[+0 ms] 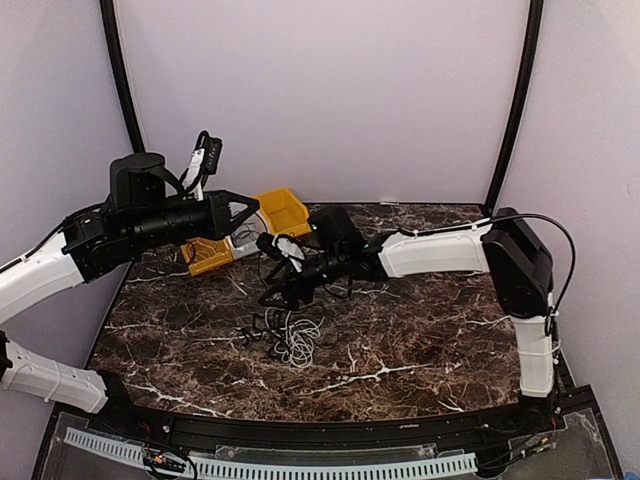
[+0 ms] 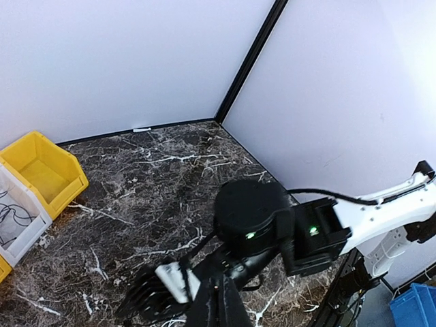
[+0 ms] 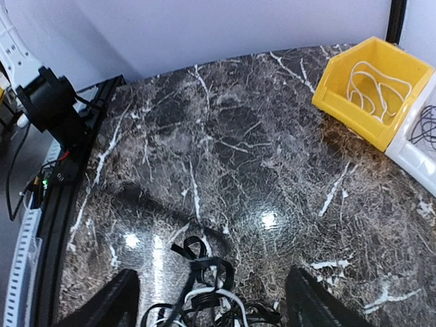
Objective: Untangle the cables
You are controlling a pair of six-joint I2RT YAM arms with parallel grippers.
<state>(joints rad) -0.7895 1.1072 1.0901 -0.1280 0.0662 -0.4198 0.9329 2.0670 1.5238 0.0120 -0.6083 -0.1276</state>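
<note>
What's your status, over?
Right gripper open over cables. Left gripper raised, grip unclear. Cables tangled. Yellow bin behind, not blocking.

Cables (image 3: 204, 293) seemingly cut off below.

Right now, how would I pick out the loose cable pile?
Look at the dark marbled tabletop. Near its middle lies a heap of thin white, grey and black cords. Unlike the white cable in the yellow plastic bin at the back, it rests on bare table.
</note>
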